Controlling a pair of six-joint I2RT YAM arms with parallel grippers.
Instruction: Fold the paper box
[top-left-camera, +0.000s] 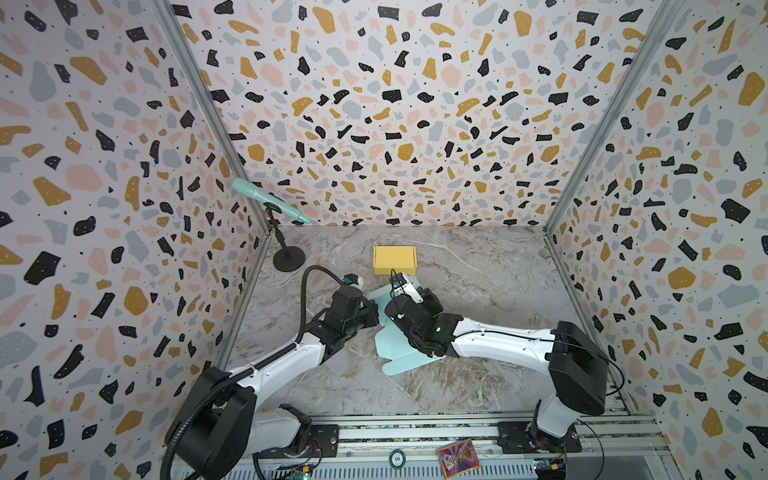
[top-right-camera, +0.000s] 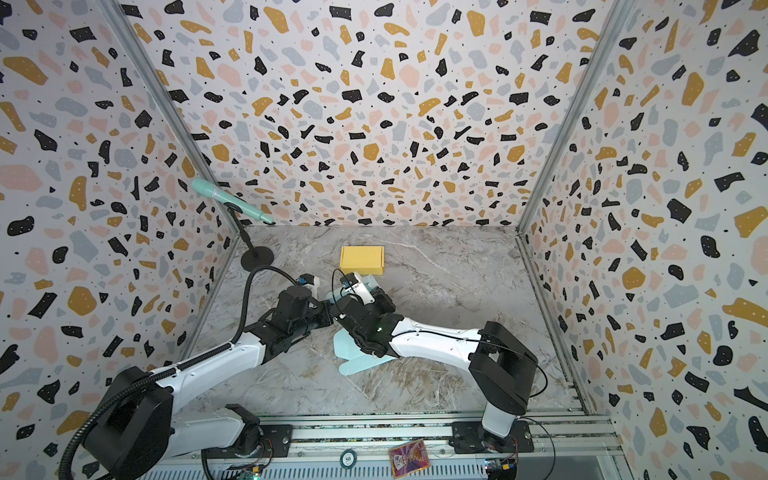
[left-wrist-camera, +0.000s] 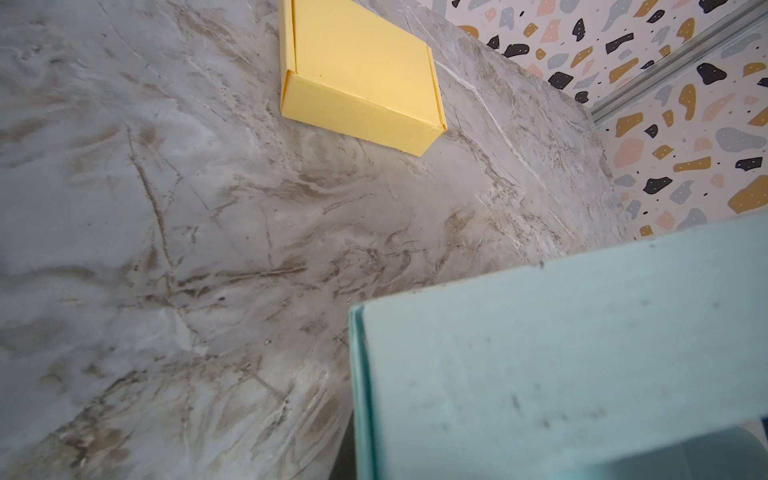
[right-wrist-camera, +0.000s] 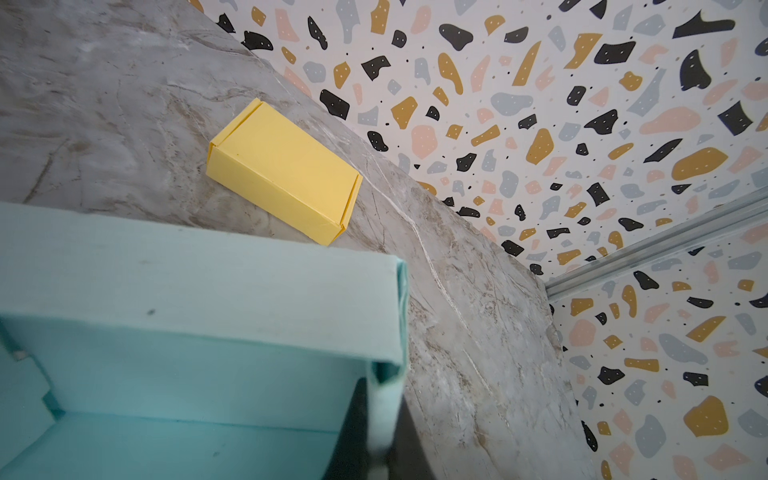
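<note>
The teal paper box (top-left-camera: 399, 358) lies partly folded on the table (top-left-camera: 498, 291). The left gripper (left-wrist-camera: 351, 453) and right gripper (right-wrist-camera: 374, 428) each pinch a raised wall. Bare table spreads rightward; just beyond, the yellow box (top-left-camera: 394, 258) stands apart.

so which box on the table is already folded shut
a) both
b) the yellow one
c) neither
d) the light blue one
b: the yellow box sits fully closed on the table behind the arms, while the light blue box still has flaps spread flat in both top views.
</note>
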